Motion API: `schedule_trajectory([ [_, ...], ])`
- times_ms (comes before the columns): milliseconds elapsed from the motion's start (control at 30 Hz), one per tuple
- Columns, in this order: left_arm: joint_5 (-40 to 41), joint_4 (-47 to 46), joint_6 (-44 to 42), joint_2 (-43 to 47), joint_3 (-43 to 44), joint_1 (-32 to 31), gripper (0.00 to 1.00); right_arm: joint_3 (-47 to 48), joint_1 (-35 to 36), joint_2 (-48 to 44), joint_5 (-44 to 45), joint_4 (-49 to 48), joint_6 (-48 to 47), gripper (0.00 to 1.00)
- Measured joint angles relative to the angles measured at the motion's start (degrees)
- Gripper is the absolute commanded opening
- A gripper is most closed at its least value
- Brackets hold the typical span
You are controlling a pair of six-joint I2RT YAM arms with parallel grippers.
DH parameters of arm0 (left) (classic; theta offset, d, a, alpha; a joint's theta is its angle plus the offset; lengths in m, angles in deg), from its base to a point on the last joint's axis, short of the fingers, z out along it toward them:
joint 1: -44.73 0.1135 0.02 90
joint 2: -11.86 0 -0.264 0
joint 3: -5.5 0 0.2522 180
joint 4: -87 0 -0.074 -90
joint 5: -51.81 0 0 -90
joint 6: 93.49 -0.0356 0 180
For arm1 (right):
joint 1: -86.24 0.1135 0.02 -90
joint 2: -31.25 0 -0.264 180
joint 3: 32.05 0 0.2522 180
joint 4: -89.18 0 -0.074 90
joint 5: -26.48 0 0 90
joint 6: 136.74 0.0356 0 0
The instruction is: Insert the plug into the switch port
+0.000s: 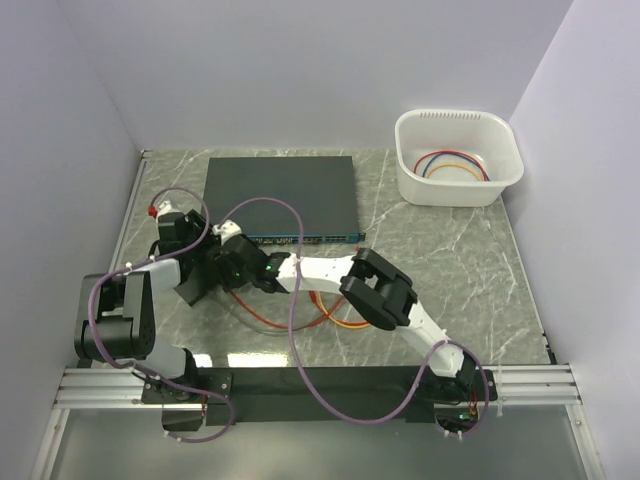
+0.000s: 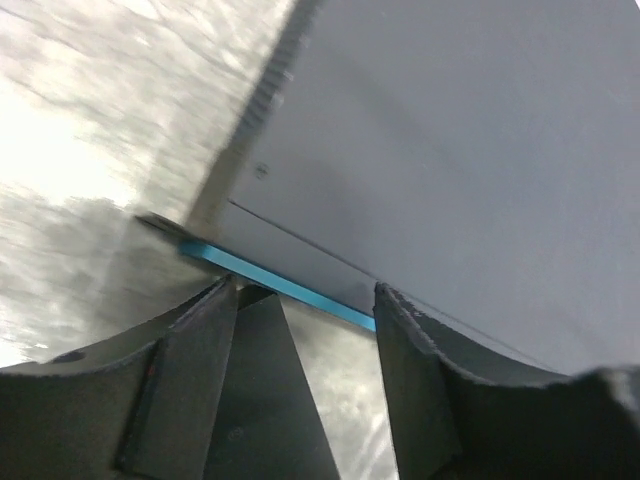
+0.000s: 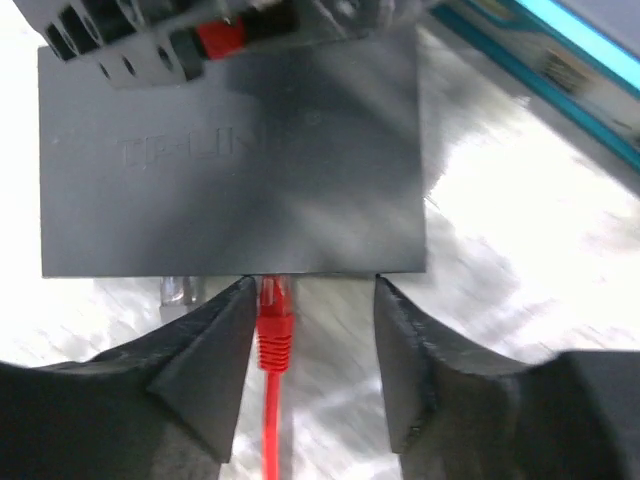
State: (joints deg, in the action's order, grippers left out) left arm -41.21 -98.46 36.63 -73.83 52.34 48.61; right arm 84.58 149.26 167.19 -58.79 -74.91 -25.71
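The switch (image 1: 280, 190) is a large flat dark grey box at the back, its teal front edge facing the arms. A smaller black slab (image 1: 193, 285) lies in front of its left corner. In the right wrist view, a red plug (image 3: 275, 320) sits with its tip at the slab's (image 3: 230, 160) near edge. My right gripper (image 3: 312, 285) is open around the plug, which is close to the left finger. My left gripper (image 2: 305, 290) is open at the switch's (image 2: 450, 150) teal corner, with a corner of the black slab between its fingers. In the top view both grippers (image 1: 190, 240) (image 1: 232, 262) are close together.
A clear plug (image 3: 175, 290) sits at the slab's edge, left of the red one. Red (image 1: 262, 315) and orange (image 1: 345, 322) cables loop on the marble table. A white bin (image 1: 410, 175) holding coloured cables stands back right. Walls enclose the table.
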Motion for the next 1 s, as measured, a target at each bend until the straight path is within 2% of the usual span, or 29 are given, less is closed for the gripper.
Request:
schedule_trajectory([
  [167,-1.77,2.01,0.22,0.35,-0.11,-1.22,0.67,-11.54,-0.02,-6.86,3.13,-6.73,-1.53,0.65],
  [400,-1.20,5.86,1.51,1.92,-1.38,-1.38,0.70,-24.46,0.94,-20.50,4.94,-11.39,-2.62,0.70],
  [567,1.33,10.51,2.60,5.11,-1.62,-1.46,0.71,-26.60,2.05,-27.45,5.14,-12.26,-2.40,0.70],
  [833,8.07,18.75,5.20,14.25,-0.59,-2.38,0.72,-26.86,1.55,-28.33,5.42,-7.32,0.59,0.70],
  [1000,12.31,22.73,5.20,19.30,3.58,-5.31,0.73,-31.87,-1.75,-30.53,5.42,-4.83,3.21,0.70],
])
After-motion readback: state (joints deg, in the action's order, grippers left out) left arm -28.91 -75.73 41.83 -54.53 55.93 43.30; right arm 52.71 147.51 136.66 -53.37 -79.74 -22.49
